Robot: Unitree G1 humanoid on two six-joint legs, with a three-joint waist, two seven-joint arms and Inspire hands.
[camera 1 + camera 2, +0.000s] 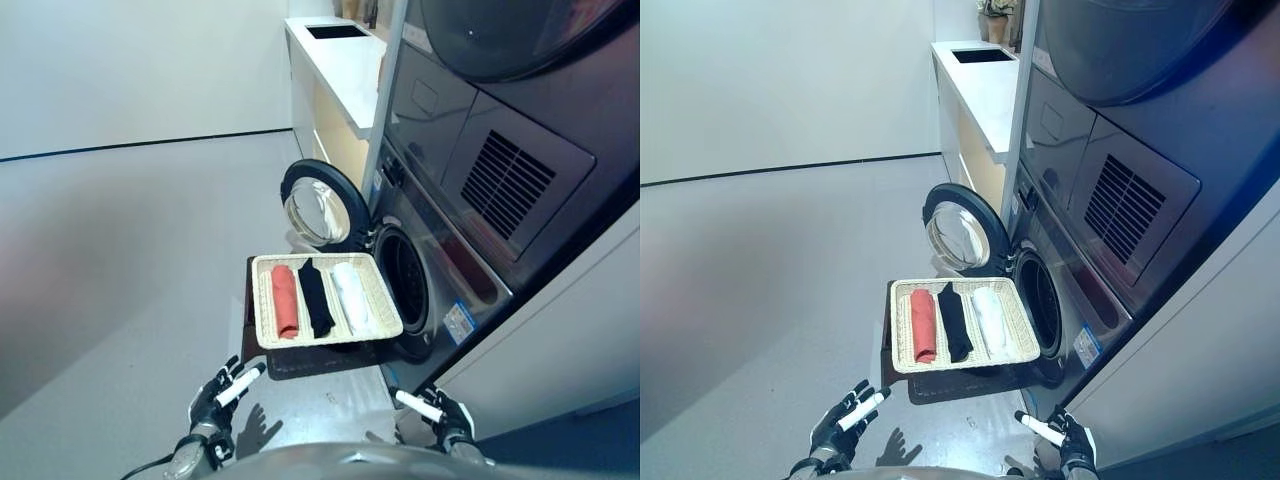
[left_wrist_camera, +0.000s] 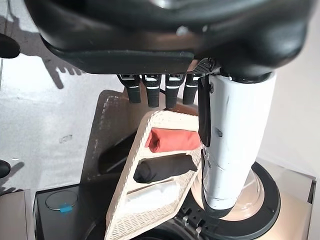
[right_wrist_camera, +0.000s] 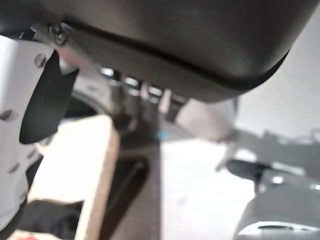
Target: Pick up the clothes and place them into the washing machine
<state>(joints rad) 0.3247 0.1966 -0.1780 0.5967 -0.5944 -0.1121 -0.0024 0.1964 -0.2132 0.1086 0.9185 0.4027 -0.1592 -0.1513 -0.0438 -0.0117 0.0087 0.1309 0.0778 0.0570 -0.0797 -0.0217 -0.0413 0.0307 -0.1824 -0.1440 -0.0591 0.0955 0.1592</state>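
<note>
A shallow wicker basket rests on a low dark brown box in front of the washing machine. It holds a rolled red cloth, a black cloth and a white cloth side by side. The machine's round door stands open and the drum opening is dark. My left hand is open, low and short of the box. My right hand is open, low and to the right of the box. Both hands are empty. The basket also shows in the left wrist view.
A white counter with a dark inset runs along the wall behind the machine. A dryer is stacked above the washer. A white panel stands to the right. Grey floor stretches to the left.
</note>
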